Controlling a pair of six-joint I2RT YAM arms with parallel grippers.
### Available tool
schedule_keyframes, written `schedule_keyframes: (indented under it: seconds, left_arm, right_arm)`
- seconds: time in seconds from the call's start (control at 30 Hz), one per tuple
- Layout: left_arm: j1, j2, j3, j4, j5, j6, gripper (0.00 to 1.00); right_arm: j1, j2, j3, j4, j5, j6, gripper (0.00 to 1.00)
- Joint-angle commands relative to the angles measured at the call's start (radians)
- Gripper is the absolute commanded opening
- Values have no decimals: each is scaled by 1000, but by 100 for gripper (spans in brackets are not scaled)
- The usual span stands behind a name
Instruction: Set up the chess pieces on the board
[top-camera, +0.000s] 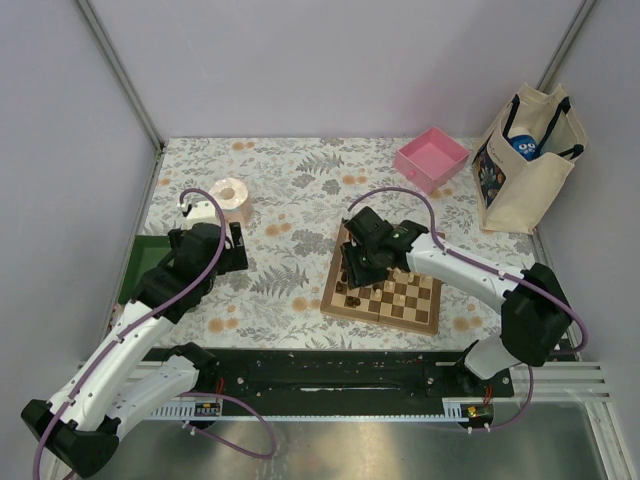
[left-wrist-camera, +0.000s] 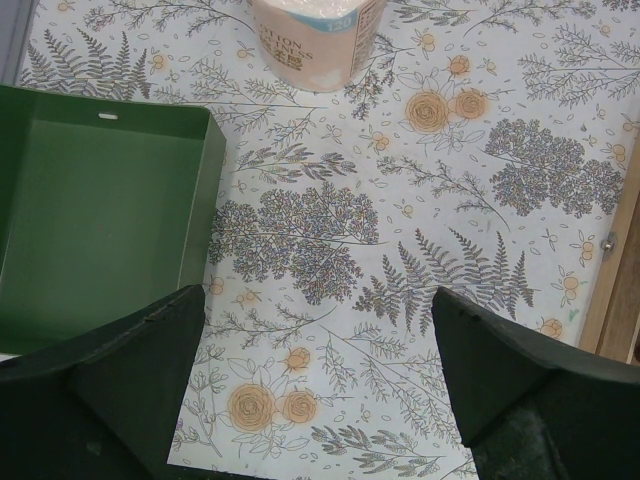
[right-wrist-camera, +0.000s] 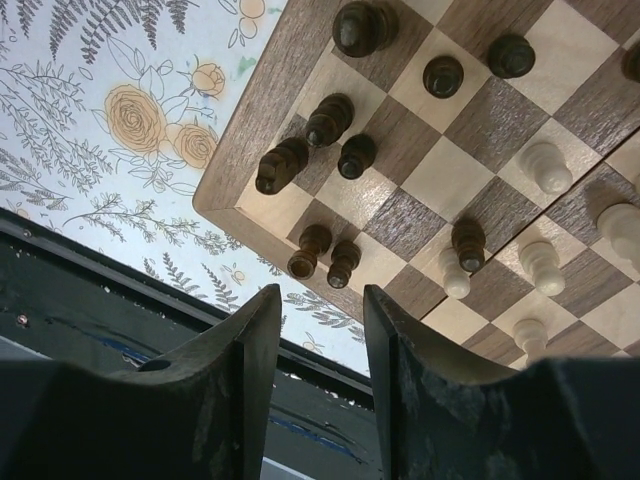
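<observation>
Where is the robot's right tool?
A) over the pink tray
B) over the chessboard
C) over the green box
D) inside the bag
B: the right tool hangs above the board, and its wrist camera looks straight down on the chequered squares and the chess pieces.

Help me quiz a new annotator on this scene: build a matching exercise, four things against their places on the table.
Things:
1 pink tray
2 green box
3 board
4 tote bag

Places:
a below the right gripper
b left edge of the table
c far right corner
d far side, just left of the bag

Pairs: 1-d, 2-b, 3-a, 4-c
</observation>
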Motion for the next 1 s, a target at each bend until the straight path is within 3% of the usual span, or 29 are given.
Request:
schedule_keyframes:
  seconds: [0.0, 0.97]
  left_arm:
    - [3, -1, -3, 13, 6, -2, 99]
    - [3, 5, -2, 14, 6, 0, 99]
  right_arm:
    - [17, 8, 6, 13, -56, -12, 48]
    - [62, 155, 79, -11, -34, -66, 41]
